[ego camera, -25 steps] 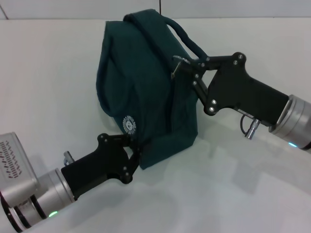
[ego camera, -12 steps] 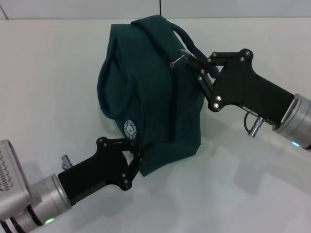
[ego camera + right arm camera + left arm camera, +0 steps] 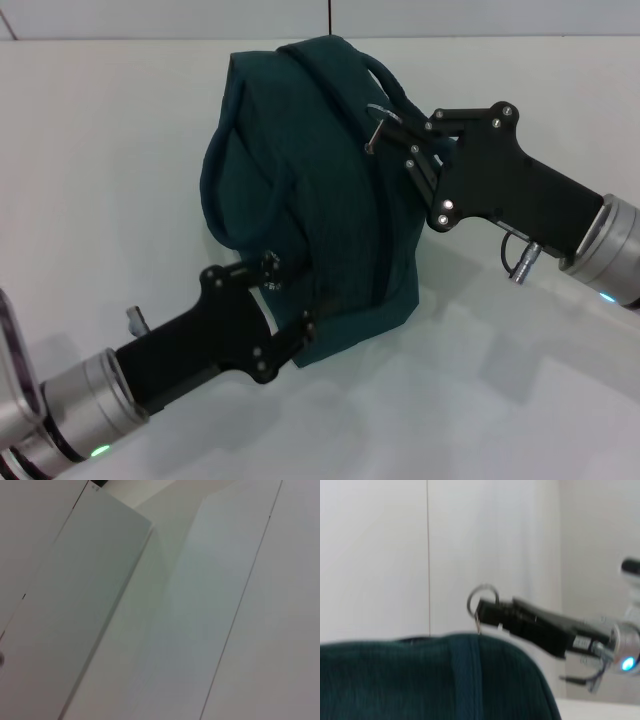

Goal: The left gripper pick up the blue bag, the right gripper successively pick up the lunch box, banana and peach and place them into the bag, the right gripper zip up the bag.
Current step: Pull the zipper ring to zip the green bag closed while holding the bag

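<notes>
The blue bag (image 3: 300, 180) stands on the white table, tilted, with its handle (image 3: 385, 80) at the top. My left gripper (image 3: 285, 297) is at the bag's lower front corner, its fingers spread apart on either side of the fabric. My right gripper (image 3: 395, 135) is shut on the metal zip pull (image 3: 378, 120) at the bag's upper right. The left wrist view shows the bag's top (image 3: 420, 680) and the right gripper (image 3: 487, 612) holding the zip ring (image 3: 482, 596). The lunch box, banana and peach are out of view.
The white table (image 3: 100, 150) stretches on all sides of the bag. A pale wall runs along its far edge. The right wrist view shows only white panels (image 3: 100, 605).
My left gripper's fingers have spread apart at the bag's lower corner and now cover the white logo. The bag has shifted slightly right. The right gripper stays on the zip pull.
</notes>
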Robot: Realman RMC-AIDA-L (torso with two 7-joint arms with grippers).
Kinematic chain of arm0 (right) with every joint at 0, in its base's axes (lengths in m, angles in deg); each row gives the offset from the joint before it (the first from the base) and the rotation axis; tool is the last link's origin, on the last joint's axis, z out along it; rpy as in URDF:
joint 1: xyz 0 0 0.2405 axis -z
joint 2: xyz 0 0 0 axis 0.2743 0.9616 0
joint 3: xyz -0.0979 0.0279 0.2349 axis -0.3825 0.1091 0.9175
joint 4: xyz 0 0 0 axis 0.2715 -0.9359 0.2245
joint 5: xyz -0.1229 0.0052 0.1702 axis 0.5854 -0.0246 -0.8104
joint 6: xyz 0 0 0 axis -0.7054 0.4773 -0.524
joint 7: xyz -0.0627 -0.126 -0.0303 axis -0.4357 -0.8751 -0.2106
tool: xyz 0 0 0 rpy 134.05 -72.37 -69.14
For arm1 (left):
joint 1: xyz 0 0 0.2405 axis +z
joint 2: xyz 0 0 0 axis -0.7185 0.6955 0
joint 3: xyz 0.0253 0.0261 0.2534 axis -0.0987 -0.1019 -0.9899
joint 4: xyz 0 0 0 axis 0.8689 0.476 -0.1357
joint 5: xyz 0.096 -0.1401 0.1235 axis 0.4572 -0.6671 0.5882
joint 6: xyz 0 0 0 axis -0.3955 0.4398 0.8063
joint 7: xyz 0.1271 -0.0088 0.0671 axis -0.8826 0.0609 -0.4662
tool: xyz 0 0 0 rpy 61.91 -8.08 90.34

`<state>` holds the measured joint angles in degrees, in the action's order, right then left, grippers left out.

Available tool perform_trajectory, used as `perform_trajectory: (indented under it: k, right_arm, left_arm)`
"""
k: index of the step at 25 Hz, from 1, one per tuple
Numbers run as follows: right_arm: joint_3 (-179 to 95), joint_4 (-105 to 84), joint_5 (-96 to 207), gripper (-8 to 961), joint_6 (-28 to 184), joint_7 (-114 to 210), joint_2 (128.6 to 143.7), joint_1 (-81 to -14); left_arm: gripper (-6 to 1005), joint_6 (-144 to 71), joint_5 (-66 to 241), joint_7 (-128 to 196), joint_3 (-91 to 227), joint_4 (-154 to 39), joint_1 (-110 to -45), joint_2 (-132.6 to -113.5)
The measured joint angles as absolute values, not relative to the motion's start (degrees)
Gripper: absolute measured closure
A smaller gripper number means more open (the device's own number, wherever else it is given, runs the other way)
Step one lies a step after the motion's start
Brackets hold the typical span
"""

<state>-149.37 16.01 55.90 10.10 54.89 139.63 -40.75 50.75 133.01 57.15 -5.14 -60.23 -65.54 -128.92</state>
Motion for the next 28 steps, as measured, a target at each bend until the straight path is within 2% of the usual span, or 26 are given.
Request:
perform_trajectory:
  k: [9, 11, 17, 28]
  right_arm:
    - [-149.6, 16.0, 55.9, 938, 10.1, 54.7, 139.63, -40.9]
    - [-149.9, 16.0, 55.9, 938, 10.3, 54.7, 139.63, -41.0]
    - [-150.2, 16.0, 55.3, 937, 10.3, 54.7, 139.63, -41.1]
    - [-150.2, 15.9, 55.2, 937, 10.1, 54.7, 139.63, -40.8]
  left_arm:
    - [586, 53.0, 127.4, 64.3, -5.4, -60.1, -67.8, -128.92]
    - [350, 52.9, 127.4, 64.4, -5.3, -60.0, -68.3, -128.92]
    - [243, 52.9, 126.7, 64.5, -5.4, -59.4, -69.8, -128.92]
    - [570, 52.0, 126.7, 62.3, -5.4, -59.4, -69.8, -128.92]
